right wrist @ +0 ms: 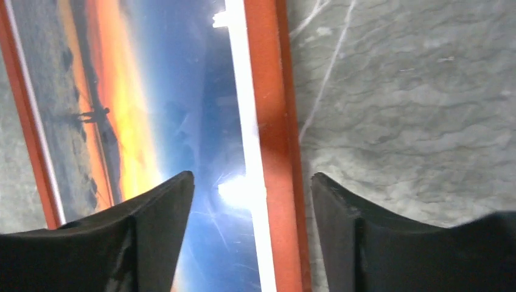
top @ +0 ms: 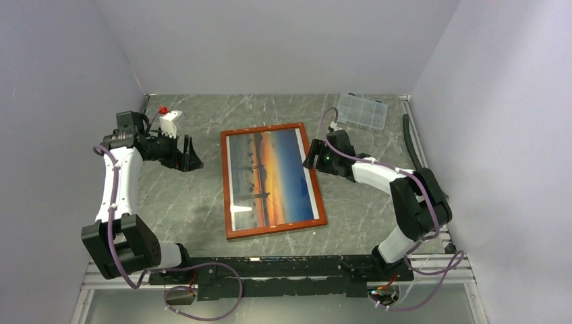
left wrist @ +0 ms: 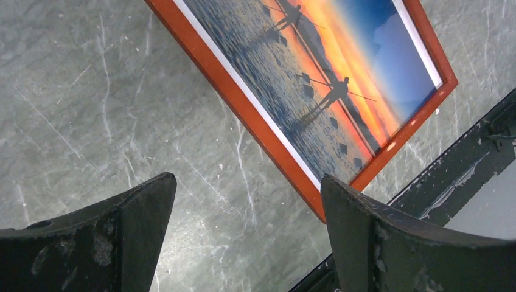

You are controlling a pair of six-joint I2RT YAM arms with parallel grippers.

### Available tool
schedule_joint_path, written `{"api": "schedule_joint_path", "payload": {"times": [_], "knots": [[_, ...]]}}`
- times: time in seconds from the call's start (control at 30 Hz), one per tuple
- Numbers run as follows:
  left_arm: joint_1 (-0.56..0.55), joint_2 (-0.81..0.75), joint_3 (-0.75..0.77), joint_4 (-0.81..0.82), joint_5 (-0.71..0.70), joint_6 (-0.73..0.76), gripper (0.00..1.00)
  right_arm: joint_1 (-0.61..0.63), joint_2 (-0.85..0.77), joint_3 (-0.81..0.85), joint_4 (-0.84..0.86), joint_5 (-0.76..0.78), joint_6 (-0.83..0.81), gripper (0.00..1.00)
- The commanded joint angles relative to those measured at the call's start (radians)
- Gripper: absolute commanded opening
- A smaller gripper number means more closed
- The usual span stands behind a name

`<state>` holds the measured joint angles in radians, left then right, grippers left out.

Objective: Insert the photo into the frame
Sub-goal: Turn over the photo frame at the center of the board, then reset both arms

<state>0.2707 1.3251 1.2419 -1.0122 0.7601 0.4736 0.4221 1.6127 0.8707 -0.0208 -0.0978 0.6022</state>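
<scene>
The frame (top: 229, 189) with its reddish-orange border lies flat in the middle of the table. The sunset photo (top: 268, 177) shows face up inside it. My right gripper (top: 311, 158) is open, its jaws astride the frame's right border (right wrist: 272, 121), one over the photo (right wrist: 182, 109), one over the table. I cannot tell whether they touch. My left gripper (top: 191, 156) is open and empty, left of the frame and apart from it. In the left wrist view the frame's corner (left wrist: 304, 182) and photo (left wrist: 328, 79) lie beyond the fingertips.
A small clear plastic compartment box (top: 362, 111) stands at the back right. The white piece with a red knob (top: 168, 121) at the back left is part of the left arm's wrist. A black rail (left wrist: 450, 176) runs along the table's near edge.
</scene>
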Motion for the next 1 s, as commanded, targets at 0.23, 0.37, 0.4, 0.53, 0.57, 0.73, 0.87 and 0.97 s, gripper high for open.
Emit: {"api": "schedule_joint_path", "payload": {"times": [0.23, 0.37, 0.4, 0.53, 0.57, 0.73, 0.87, 0.97], "knots": [[0.003, 0.070, -0.083, 0.227, -0.021, -0.131, 0.94, -0.026, -0.087, 0.002, -0.025, 0.235, -0.021, 1.00], [0.001, 0.081, -0.166, 0.411, -0.076, -0.229, 0.94, -0.104, -0.207, -0.050, -0.047, 0.332, -0.007, 1.00], [0.001, 0.087, -0.185, 0.459, -0.089, -0.251, 0.94, -0.118, -0.234, -0.053, -0.075, 0.402, -0.007, 1.00], [0.001, 0.117, -0.258, 0.640, -0.182, -0.350, 0.94, -0.126, -0.274, -0.084, -0.088, 0.719, -0.123, 1.00], [0.001, 0.127, -0.272, 0.682, -0.198, -0.360, 0.94, -0.131, -0.269, -0.098, -0.074, 0.785, -0.151, 1.00], [0.001, 0.189, -0.383, 0.937, -0.210, -0.414, 0.94, -0.303, -0.248, -0.097, -0.077, 0.705, -0.126, 1.00], [-0.001, 0.226, -0.483, 1.127, -0.196, -0.452, 0.94, -0.410, -0.325, -0.191, 0.110, 0.672, -0.172, 1.00], [0.000, 0.224, -0.569, 1.301, -0.186, -0.459, 0.94, -0.432, -0.311, -0.227, 0.239, 0.700, -0.213, 1.00]]}}
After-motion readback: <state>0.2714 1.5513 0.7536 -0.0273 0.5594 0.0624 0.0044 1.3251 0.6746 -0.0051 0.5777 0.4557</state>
